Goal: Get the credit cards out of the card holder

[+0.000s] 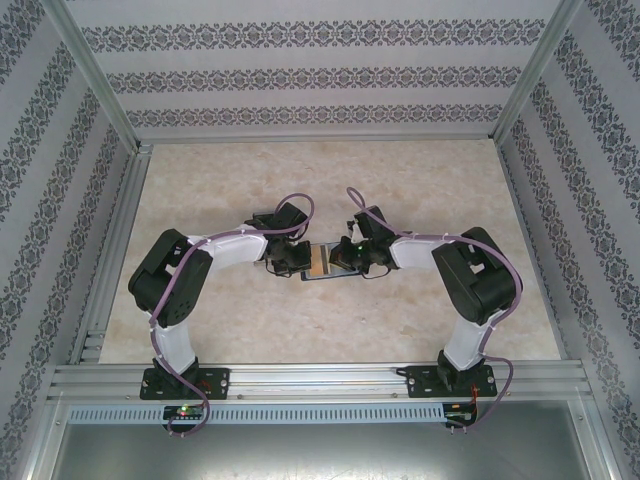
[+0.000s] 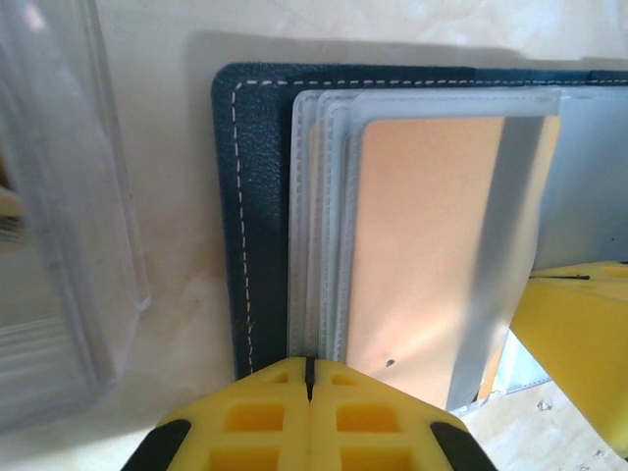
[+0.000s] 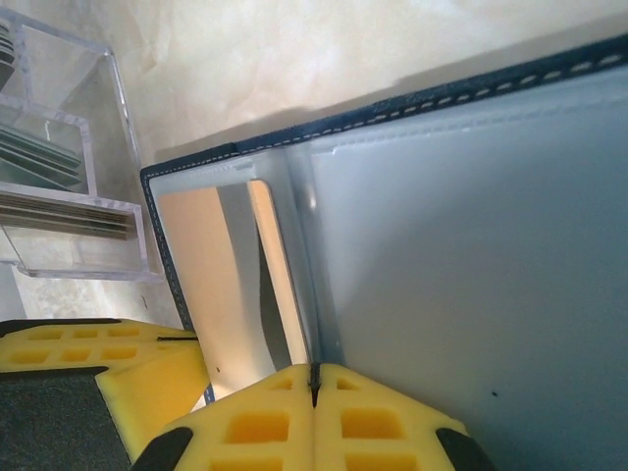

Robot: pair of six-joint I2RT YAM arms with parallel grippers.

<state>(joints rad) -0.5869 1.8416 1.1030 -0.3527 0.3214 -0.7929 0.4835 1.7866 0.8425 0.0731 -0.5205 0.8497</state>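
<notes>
Left wrist: left claw (image 2: 309, 376), right claw (image 3: 314, 378) each pressed together on card holder (image 2: 253, 196) sleeves

The left arm (image 1: 183, 310) and right arm (image 1: 468, 328) are white shells with black joints; lilac cables (image 1: 300, 205) loop along each. The left gripper (image 2: 309, 371) and right gripper (image 3: 315, 375) carry yellow pads (image 2: 257, 420) moulded with square recesses.

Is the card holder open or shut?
Open: the card holder lies spread, its clear inner pockets showing, with a tan card among them.
</notes>
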